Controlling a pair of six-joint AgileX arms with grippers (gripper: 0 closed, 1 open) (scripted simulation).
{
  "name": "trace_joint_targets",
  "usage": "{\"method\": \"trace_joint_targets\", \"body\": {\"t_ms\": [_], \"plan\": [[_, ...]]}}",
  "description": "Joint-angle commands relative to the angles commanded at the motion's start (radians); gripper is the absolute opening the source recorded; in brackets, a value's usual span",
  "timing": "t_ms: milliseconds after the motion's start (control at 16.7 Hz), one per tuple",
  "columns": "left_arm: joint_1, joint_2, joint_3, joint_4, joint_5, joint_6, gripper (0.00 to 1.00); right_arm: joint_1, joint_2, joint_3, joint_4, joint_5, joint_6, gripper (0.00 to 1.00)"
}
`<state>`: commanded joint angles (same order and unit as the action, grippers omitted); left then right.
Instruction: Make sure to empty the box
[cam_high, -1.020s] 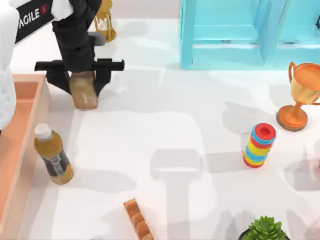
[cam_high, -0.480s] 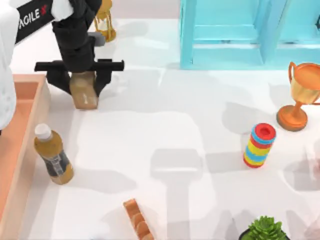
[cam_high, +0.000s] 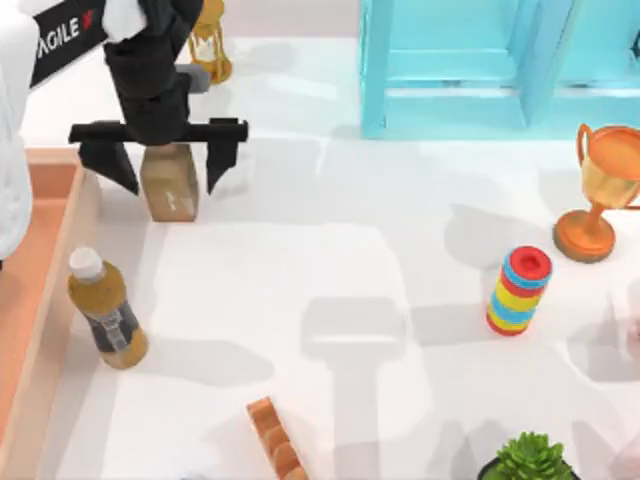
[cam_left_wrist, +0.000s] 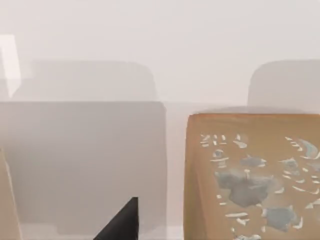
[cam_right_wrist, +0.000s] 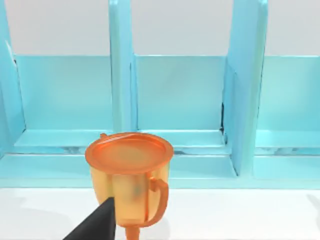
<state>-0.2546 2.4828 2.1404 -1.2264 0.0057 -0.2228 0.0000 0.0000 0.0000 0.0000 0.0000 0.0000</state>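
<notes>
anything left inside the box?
The visible strip of the box shows bare orange floor. The rest lies outside the top view or under the left arm, so it can't be confirmed.

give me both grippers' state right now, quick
Left gripper: open, fingers either side of the small tan cardboard carton on the table.
Right gripper: cannot be told.

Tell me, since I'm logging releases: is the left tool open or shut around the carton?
Open: the left tool has its fingers spread clear of the carton on both sides.

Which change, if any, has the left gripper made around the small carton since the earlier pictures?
Yes: the left gripper has opened; its fingers now stand apart from the carton, which rests beside the box.
</notes>
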Motion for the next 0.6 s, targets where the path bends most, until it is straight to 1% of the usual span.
{"method": "trace_joint_targets", "body": {"t_ms": [480, 600], "plan": [[-0.003, 0.001, 0.003, -0.002, 0.001, 0.0, 1.0, 0.0, 0.0, 0.0, 0.0, 0.0, 0.0, 1.0], [-0.018, 0.014, 0.036, -0.027, 0.007, 0.003, 1.0, 0.0, 0.0, 0.0, 0.0, 0.0, 0.0, 1.0]]}}
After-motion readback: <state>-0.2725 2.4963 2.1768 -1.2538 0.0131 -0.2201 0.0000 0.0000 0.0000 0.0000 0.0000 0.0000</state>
